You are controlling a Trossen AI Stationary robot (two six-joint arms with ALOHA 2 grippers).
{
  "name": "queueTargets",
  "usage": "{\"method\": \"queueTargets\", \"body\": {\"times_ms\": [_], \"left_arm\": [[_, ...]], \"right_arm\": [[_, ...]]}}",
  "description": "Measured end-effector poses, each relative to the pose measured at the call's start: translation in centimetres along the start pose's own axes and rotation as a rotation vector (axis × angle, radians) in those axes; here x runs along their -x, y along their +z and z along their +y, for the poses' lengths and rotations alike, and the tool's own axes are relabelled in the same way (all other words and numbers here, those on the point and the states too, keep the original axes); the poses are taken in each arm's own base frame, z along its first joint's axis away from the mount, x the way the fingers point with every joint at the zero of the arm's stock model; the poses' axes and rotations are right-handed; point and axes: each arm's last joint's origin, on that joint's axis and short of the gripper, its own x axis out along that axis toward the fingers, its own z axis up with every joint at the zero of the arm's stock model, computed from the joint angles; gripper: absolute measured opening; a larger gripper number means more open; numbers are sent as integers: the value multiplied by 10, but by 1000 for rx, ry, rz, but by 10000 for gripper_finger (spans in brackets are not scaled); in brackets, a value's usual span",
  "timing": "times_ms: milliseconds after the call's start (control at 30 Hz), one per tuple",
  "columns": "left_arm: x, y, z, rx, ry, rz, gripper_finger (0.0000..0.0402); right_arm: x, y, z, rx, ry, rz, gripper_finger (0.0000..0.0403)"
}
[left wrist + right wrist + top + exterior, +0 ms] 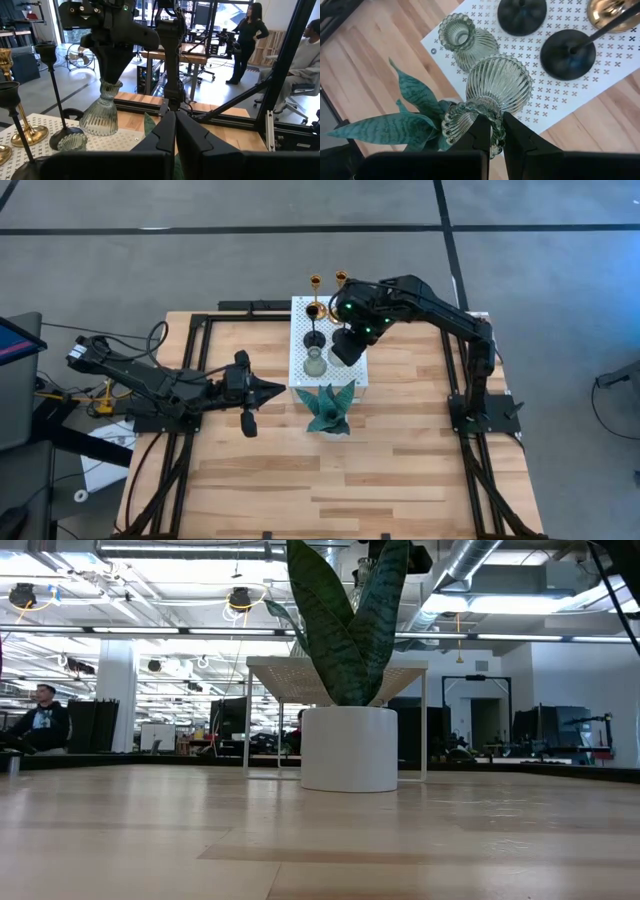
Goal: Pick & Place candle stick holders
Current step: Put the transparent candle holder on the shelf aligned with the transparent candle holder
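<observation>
Seen from overhead, the right gripper (347, 346) hung over the white perforated shelf (300, 315) at upper centre of the frame, its fingers pinched on the beaded rim of one grey-green glass holder (492, 92), which the wrist camera showed tilted, its ribbed base just above the shelf's patterned top; whether that base touched the surface could not be told. A second grey-green glass holder (462, 37) stood upright just beside it on the shelf, making two of that kind. Two black holders were counted: their round bases (568, 54) sat side by side at the upper right of the right wrist picture, and their thin stems and cups (47, 50) rose at the left of the left wrist picture. Two gold holders (315, 282) stood at the shelf's top edge in the overhead frame. One teal, spiky-leaved plant (328, 406) sat just below the shelf at frame centre; from table height its white pot (349, 748) filled the middle of the picture. The left gripper (275, 390) lay low at centre left, fingers pressed together and holding nothing, pointing toward the plant. Three people showed in the room beyond the table.
</observation>
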Motion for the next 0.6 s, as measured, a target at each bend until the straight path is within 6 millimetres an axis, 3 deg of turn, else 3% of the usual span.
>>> {"method": "queueTargets", "body": {"times_ms": [600], "left_arm": [[0,0,0,0,0,0,12]], "right_arm": [[0,-5,9,67,37,18,13]]}}
